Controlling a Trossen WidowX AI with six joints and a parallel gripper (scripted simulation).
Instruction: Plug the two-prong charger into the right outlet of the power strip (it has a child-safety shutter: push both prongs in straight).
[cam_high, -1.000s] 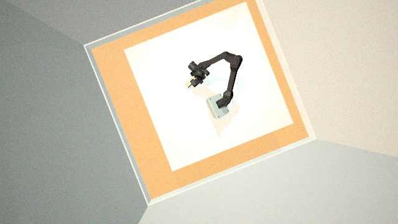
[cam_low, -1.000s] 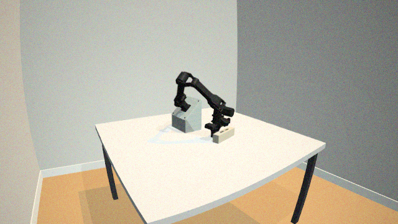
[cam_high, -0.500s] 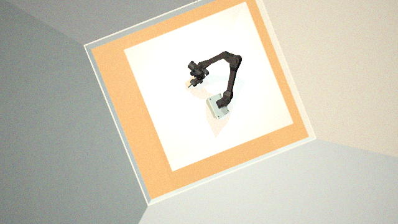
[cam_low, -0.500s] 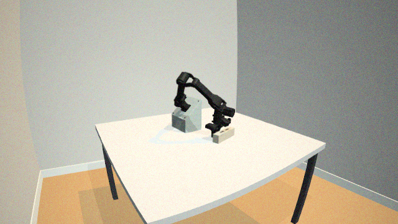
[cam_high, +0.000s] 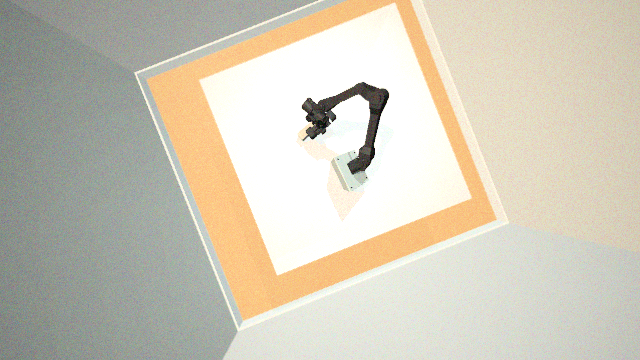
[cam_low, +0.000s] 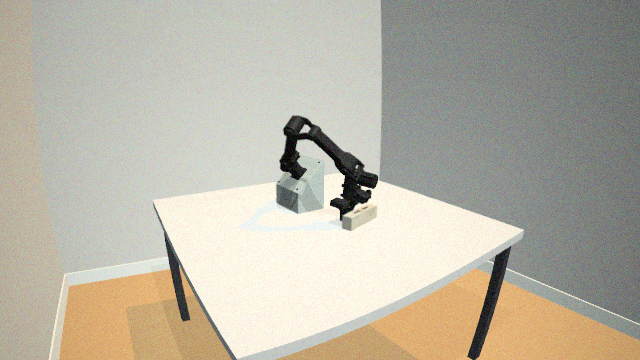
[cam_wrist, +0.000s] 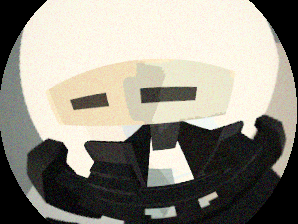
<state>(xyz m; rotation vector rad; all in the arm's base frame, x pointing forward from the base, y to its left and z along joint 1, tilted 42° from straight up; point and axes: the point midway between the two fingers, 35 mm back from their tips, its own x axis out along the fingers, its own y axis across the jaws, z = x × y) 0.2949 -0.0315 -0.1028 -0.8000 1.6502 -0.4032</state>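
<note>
The beige power strip (cam_wrist: 213, 92) (cam_low: 361, 217) lies on the white table (cam_low: 300, 280) (cam_high: 280, 210), with two dark outlets in the wrist view: left outlet (cam_wrist: 89, 102) and right outlet (cam_wrist: 164, 94). My gripper (cam_wrist: 160, 121) (cam_low: 350, 204) (cam_high: 312, 131) is shut on the dark two-prong charger (cam_wrist: 164, 135). It holds the charger short of the right outlet, by the strip's near long edge in the wrist view. The prongs are hidden behind the charger's body. In the top and exterior views the charger is too small to make out under the gripper.
The arm's grey base block (cam_low: 300, 195) (cam_high: 344, 174) stands on the table behind the strip. The table's edges lie well away from the strip on all sides. The floor (cam_low: 100, 300) is orange.
</note>
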